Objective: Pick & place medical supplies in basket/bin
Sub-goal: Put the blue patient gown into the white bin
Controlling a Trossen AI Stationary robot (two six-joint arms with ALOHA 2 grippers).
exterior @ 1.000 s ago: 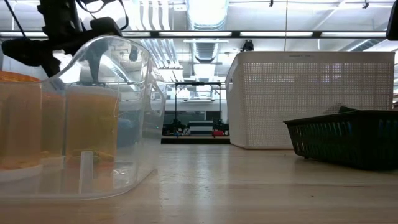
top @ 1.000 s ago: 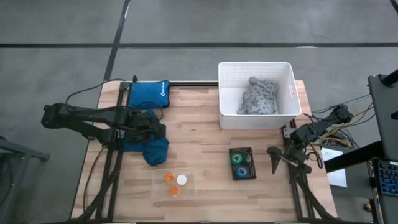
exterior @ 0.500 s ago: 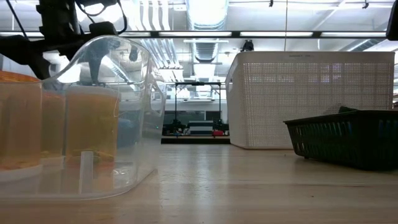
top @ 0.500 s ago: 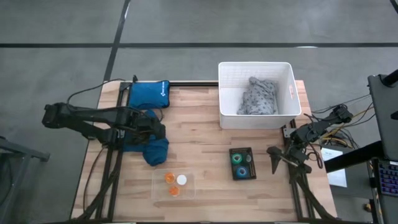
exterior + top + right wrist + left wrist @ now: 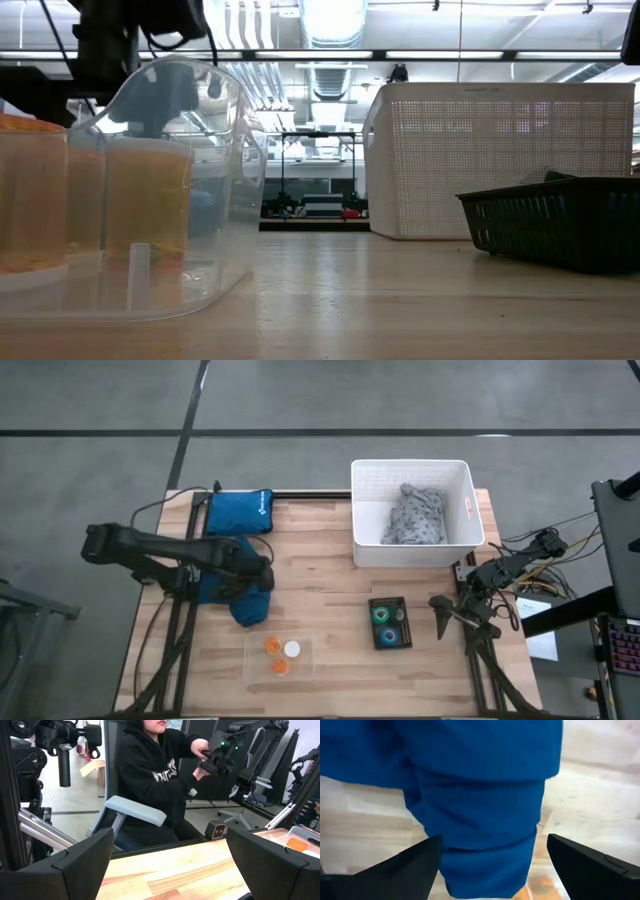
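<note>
The dark blue cloth [image 5: 245, 600] lies bunched on the table's left half. My left gripper [image 5: 262, 572] points down over it, open. In the left wrist view the gripper [image 5: 493, 840] has its fingers wide on either side of a fold of the cloth [image 5: 480, 820]; no touch shows. The white bin [image 5: 410, 550] stands at the far right, with the pale grey patterned cloth [image 5: 415, 515] inside. Orange and white caps [image 5: 281, 653] sit in a clear tray. Green and blue tape rolls [image 5: 387, 625] lie in a small black basket. My right gripper [image 5: 440, 615] waits open at the right edge.
A flat bright blue pouch [image 5: 238, 510] lies at the far left, just beyond the dark blue cloth. Bare wood lies between the cloth and the bin. In the low view the clear tray [image 5: 150, 200] stands close. A person sits beyond the table in the right wrist view [image 5: 150, 780].
My left gripper has sunk toward the dark blue cloth and shifted slightly toward the table's right edge, staying open. The cloth and the other things have kept their places.
</note>
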